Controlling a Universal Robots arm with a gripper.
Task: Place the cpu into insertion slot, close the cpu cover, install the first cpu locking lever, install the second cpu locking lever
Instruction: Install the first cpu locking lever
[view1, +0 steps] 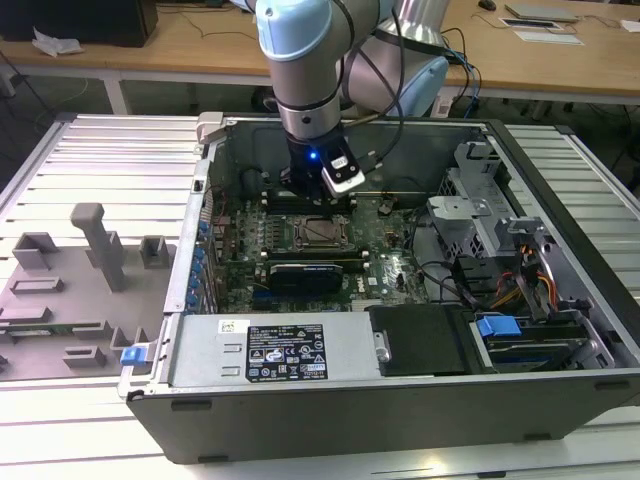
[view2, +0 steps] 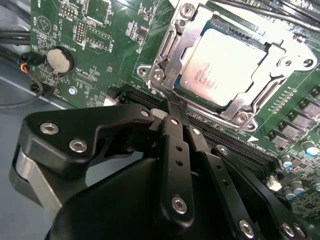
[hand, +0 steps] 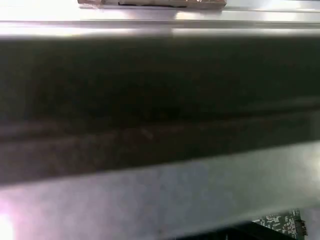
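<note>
The cpu (view2: 227, 67) is seen seated in the insertion slot under the lowered cpu cover (view2: 172, 47), while the pincer (view2: 175, 112), fingers pressed together on nothing, is poised just beside the cover's near edge.

I see the cpu (view2: 227, 65) seated in the insertion slot (view1: 318, 232) with the cpu cover (view2: 280, 82) closed down over it, on the motherboard (view1: 385, 262) inside the open computer case (view1: 400, 400). My tool (view2: 176, 111) sits just beside the cover's near edge. The fixture tray (view1: 70, 290) lies on the counter (view1: 100, 150), on the exterior view's left of the case.
</note>
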